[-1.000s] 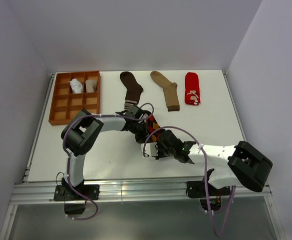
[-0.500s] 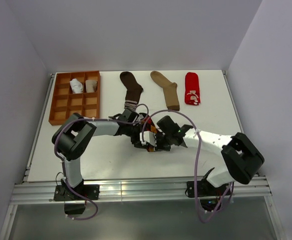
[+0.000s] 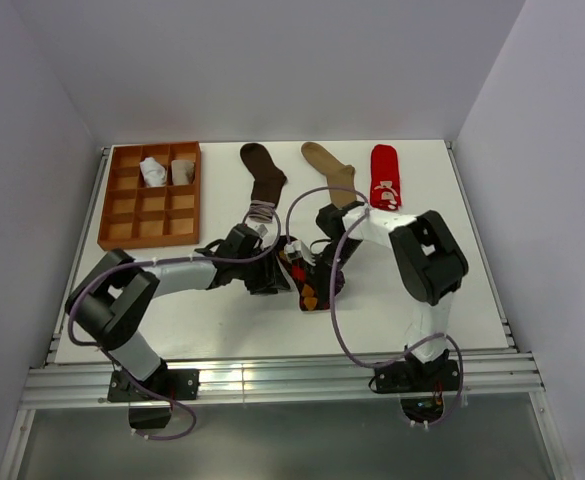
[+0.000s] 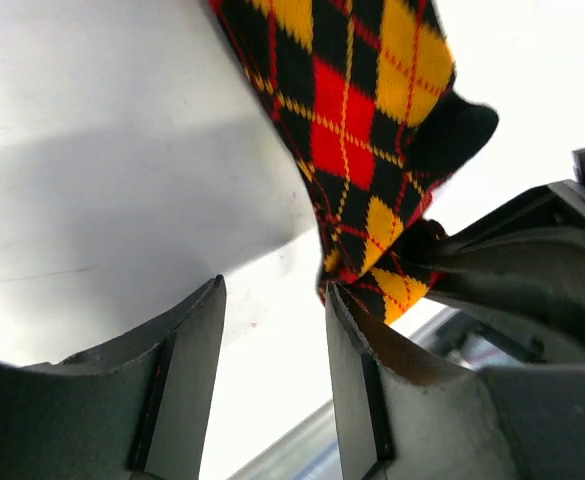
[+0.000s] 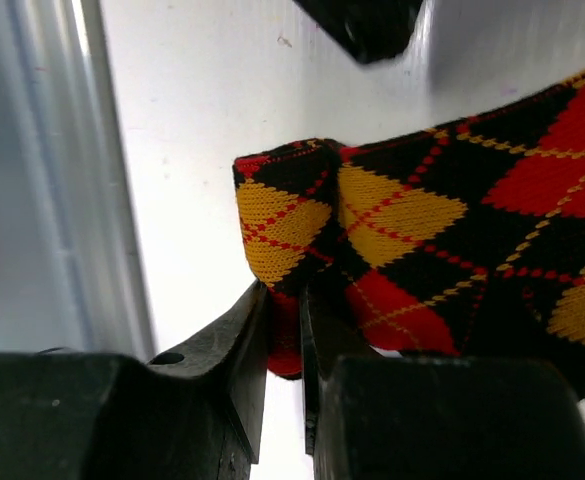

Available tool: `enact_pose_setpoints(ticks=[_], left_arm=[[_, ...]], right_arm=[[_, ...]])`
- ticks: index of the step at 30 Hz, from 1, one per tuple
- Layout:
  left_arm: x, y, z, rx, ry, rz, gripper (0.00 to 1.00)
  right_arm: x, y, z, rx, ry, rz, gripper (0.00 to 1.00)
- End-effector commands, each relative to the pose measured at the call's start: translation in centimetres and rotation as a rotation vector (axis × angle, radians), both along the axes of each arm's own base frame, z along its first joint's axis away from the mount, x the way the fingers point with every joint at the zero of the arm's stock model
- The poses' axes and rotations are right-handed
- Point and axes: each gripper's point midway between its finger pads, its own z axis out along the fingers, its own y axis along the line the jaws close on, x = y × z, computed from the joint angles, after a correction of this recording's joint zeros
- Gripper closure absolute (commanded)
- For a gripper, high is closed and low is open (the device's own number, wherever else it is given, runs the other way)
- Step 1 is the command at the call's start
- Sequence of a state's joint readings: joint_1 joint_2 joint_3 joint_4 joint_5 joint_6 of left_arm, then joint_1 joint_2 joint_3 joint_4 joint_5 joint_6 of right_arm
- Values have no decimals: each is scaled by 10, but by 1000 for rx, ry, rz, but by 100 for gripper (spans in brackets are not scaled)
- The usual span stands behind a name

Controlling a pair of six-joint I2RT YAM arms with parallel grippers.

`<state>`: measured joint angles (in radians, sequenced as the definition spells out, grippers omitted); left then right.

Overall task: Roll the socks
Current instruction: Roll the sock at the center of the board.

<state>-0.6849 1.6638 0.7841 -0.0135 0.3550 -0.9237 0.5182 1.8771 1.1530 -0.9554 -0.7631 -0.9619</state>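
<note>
While both arms lean in over the middle of the white worktop (image 3: 222, 325), the argyle sock (image 3: 310, 287) lies stretched between them in the overhead view, its length running toward the near edge. The left hand (image 3: 272, 278) sits just beside the sock's left edge, and the right hand (image 3: 324, 262) meets the sock from the far right. Behind them, a dark brown sock (image 3: 264, 180), a tan sock (image 3: 334, 182) and a red sock (image 3: 385, 178) lie flat in a row along the far side, the near ends of the first two close to the hands. At far left, the orange-brown gridded tray (image 3: 107, 215) holds a white roll (image 3: 153, 172) and a beige roll (image 3: 182, 172) in adjoining compartments near its far end.

From the left wrist, the left hand stands released, its two fingers (image 4: 187, 385) apart with only bare worktop between them. The sock's black, red and yellow diamonds hang in from the upper right, its lower tip at the end of the right-side finger; whether they touch cannot be told. The dark body of the right hand fills the right edge, where the fabric bunches.

From the right wrist, the right hand is clenched, its fingers (image 5: 227, 360) nearly together and pinching a folded corner of the argyle sock, which spreads away to the right across the worktop.
</note>
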Motion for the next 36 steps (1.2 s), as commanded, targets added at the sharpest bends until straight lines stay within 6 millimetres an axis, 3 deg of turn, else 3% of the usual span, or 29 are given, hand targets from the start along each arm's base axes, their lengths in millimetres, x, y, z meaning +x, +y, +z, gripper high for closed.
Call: enact_pose_setpoints(ticks=[1, 6, 12, 22, 36], left_arm=[[24, 3, 27, 30, -264, 9, 50], [17, -10, 43, 43, -460, -57, 49], [4, -44, 61, -55, -612, -195, 48], [-28, -78, 48, -223, -604, -383, 49], [-48, -78, 19, -232, -514, -447, 51]], right_arm=[[-26, -16, 2, -89, 234, 5, 86], [-20, -10, 2, -125, 396, -18, 87], [-14, -7, -11, -147, 448, -61, 87], [-5, -7, -19, -166, 466, -115, 86], [8, -10, -24, -188, 469, -184, 86]])
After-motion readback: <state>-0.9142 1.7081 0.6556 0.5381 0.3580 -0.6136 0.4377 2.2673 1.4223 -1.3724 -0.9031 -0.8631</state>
